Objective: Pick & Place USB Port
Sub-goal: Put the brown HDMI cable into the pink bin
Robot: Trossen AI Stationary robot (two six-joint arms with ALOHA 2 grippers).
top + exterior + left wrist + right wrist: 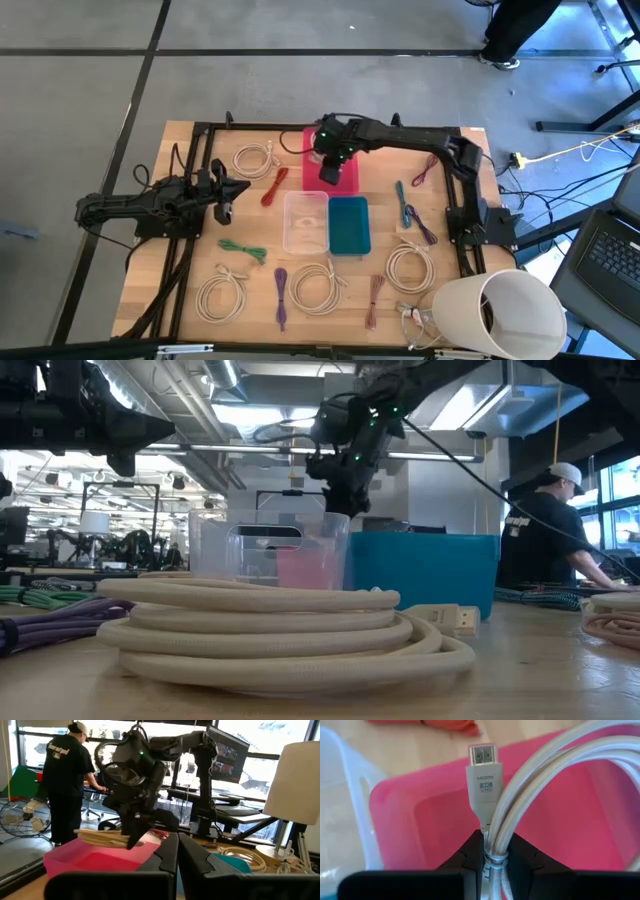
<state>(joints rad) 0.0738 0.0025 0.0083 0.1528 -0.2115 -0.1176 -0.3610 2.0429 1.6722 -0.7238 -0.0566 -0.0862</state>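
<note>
Right gripper is pinched tight on a coiled white cable, hanging over the pink bin. Lower it well inside the walls before you release. Left gripper is closed, empty, parked at the table's left.

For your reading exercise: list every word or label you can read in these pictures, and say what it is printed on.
"HDMI": on the white cable plug held in the right gripper over the pink bin.
"8K UHD": same plug, below it.
Person's shirt: lettering too blurred to read.

Pink bin open from above; clear bin, teal bin crowd its near side; surface edges cable-strewn.
</note>
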